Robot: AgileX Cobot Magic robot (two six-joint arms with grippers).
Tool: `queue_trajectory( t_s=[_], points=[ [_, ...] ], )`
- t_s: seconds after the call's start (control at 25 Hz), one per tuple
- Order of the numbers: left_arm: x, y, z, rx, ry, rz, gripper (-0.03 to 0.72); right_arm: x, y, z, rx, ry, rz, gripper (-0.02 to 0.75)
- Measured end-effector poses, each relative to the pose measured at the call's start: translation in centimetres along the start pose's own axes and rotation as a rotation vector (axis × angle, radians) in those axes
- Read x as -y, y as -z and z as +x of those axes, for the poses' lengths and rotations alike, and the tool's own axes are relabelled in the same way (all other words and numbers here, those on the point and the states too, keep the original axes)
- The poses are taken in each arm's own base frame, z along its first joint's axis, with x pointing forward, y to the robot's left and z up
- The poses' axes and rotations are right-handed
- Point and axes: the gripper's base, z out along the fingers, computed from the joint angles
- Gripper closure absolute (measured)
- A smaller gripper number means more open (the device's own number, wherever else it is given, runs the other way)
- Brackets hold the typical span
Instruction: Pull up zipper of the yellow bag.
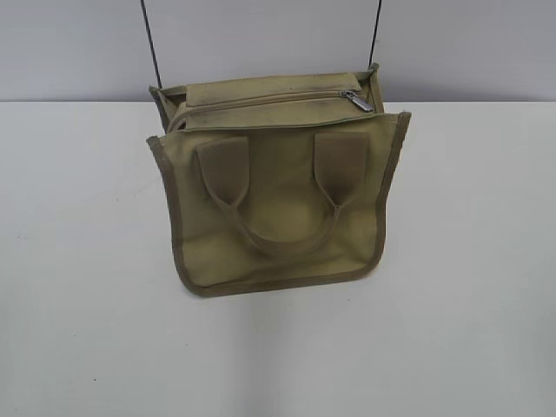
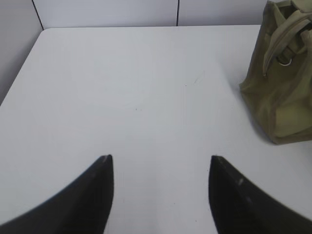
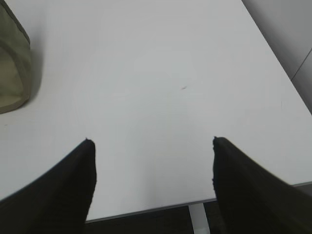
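Left gripper (image 2: 161, 165): my jaws spread wide, lower frame, over bare bench (image 2: 136, 87).
Yellow bag (image 2: 285, 87): right edge, upright.

no readable text, labels or signs

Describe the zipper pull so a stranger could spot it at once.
Find the khaki bag on the white table. A zipper runs across its top, above the looped handle. The pull lies at the zipper's right end, the only silver-grey metal there.
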Motion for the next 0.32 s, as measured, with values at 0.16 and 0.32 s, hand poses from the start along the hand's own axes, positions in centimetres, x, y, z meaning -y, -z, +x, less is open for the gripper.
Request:
queue_trajectory(
  t_s=[0.16,0.32],
  points=[
    [0.00,0.00,0.00,0.000,0.000,0.000,0.241,-0.01,0.00,0.00,0.000,0.000,-0.001,0.194],
    [0.00,0.00,0.00,0.000,0.000,0.000,0.253,-0.01,0.00,0.00,0.000,-0.001,-0.002,0.194]
  ],
)
